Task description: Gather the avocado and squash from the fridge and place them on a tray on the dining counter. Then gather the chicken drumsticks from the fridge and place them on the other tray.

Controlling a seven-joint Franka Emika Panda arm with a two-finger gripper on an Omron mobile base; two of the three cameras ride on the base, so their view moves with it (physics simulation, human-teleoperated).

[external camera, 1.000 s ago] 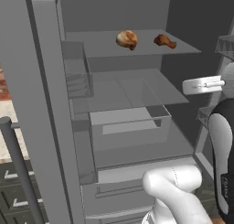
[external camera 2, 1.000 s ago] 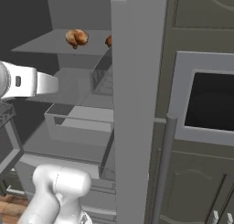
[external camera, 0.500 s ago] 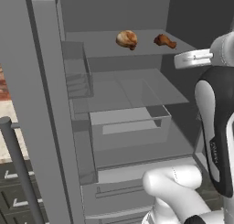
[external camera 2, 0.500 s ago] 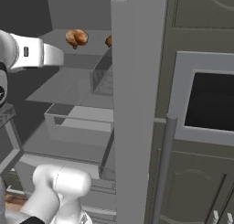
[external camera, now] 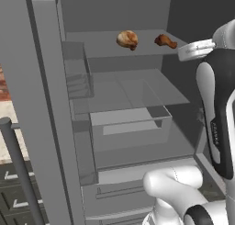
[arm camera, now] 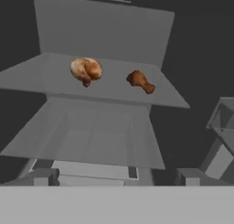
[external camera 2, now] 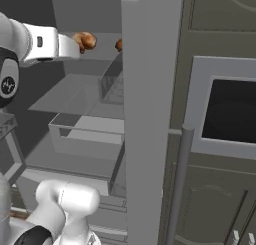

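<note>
Two drumsticks (arm camera: 87, 70) sit on the top fridge shelf (arm camera: 55, 81), straight ahead of the spread, empty pincer (arm camera: 114, 179) and a bit above; the darker one (arm camera: 140, 81) lies angled right.

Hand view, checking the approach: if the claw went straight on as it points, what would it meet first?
Probably the fridge shelf near the two chicken drumsticks, or the back wall behind them; depth is unclear.

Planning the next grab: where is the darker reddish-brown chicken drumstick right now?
The darker reddish-brown drumstick lies on the fridge's top shelf, right of the paler golden drumstick in the left base view and apart from it.
</note>
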